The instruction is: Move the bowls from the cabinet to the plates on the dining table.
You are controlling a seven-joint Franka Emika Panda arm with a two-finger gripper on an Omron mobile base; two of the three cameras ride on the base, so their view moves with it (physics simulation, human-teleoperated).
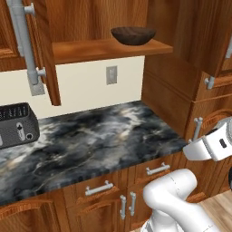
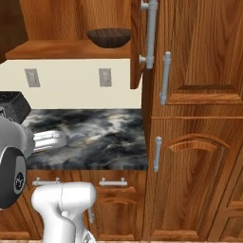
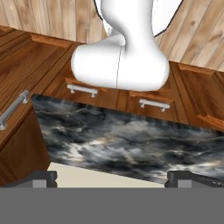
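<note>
dark bowl (image 1: pixel 133 35) (round, wood-grain) | on cabinet (image 1: pixel 108 48) shelf | fingers (image 3: pixel 37 178) spread wide

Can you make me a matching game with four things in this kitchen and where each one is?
Things:
1. dark brown bowl
2. toaster
3. wall socket
4. short drawer handle

Places:
A. on the cream wall, above the marble worktop
B. on the open cabinet's shelf
C. on a drawer front below the worktop's edge
D. standing on the worktop, at the left of the left base view

Pairs: 1-B, 2-D, 3-A, 4-C
</note>
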